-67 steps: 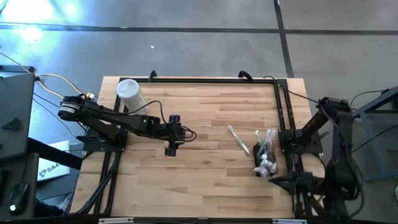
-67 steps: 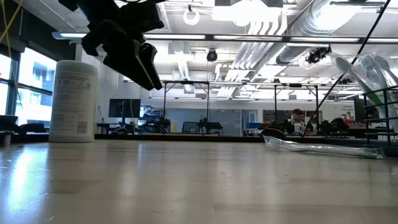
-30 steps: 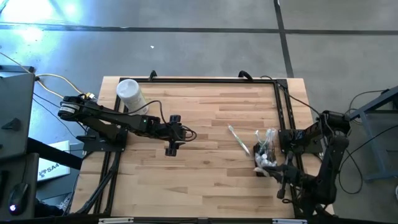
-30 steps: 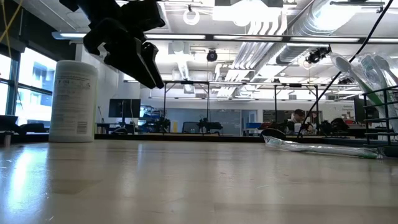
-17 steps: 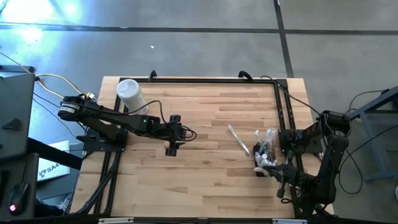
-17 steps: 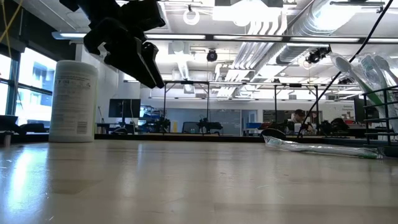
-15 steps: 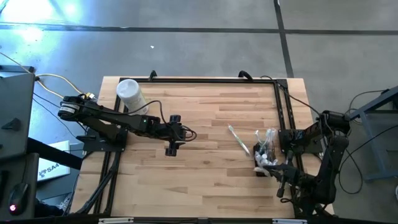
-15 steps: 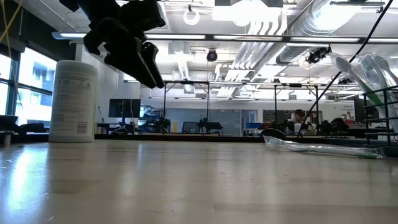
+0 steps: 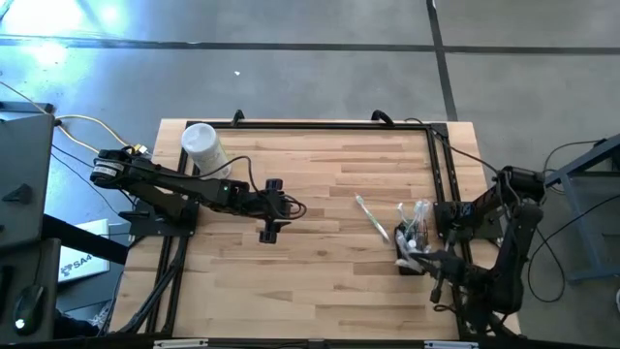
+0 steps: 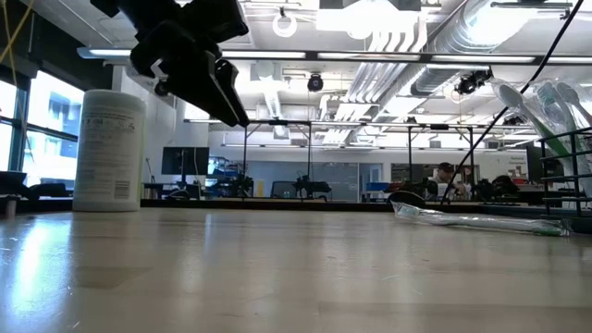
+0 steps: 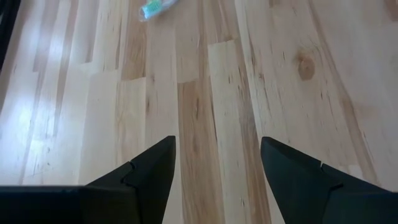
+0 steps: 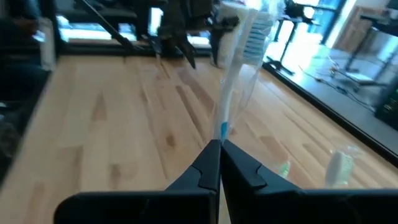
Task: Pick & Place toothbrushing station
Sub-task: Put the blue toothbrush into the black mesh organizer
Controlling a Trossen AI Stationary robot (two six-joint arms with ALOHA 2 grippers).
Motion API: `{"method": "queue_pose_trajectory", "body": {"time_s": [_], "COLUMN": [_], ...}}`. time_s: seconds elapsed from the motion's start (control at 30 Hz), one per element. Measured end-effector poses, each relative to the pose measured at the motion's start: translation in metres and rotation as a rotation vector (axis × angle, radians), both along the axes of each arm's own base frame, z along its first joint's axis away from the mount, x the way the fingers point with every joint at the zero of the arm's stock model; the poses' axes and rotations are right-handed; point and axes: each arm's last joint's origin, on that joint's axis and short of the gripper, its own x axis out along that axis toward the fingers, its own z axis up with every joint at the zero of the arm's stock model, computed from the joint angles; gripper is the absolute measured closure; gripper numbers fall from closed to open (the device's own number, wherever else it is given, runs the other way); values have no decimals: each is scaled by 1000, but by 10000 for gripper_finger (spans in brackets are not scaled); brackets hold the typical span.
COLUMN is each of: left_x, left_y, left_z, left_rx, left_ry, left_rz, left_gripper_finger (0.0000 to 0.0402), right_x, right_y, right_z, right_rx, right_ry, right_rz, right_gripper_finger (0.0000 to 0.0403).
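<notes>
Toothbrush [image 12: 231, 99]: clear wrapped handle, white bristle head, blue mark low on the stem; clamped upright between the right gripper's fingers.
Right gripper [image 12: 219, 146]: at the table's right edge, beside the holder.
Holder [image 9: 411, 254]: black wire mesh, toothbrushes standing in it.
Loose toothbrush [image 9: 371, 217]: lying flat on the table [image 9: 320, 281], just left of the holder.
Left gripper [image 11: 216, 163]: fingers apart, empty, hovering mid-table.
White canister [image 9: 203, 148]: upright, far left corner.
</notes>
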Motion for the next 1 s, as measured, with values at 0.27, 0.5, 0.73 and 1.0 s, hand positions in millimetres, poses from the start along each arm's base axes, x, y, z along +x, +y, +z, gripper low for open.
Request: {"method": "queue_pose_trajectory", "body": {"time_s": [0.27, 0.5, 0.73, 1.0], "left_x": [1, 1, 5, 13], "left_y": [0, 0, -5, -10], "left_z": [1, 1, 5, 17], "left_rx": [-1, -4, -108, -198], "left_ry": [-13, -14, -69, -200], "left_rz": [-1, -1, -112, -229], "left_gripper_finger": [169, 169, 169, 169], "right_x": [5, 3, 1, 2], "right_y": [-3, 1, 5, 10], "right_z": [-1, -6, -9, -17], "right_rx": [-2, -17, -48, -121], "right_ry": [45, 49, 49, 48], "right_rz": [-43, -35, -11, 9], "right_gripper_finger": [400, 400, 400, 400]}}
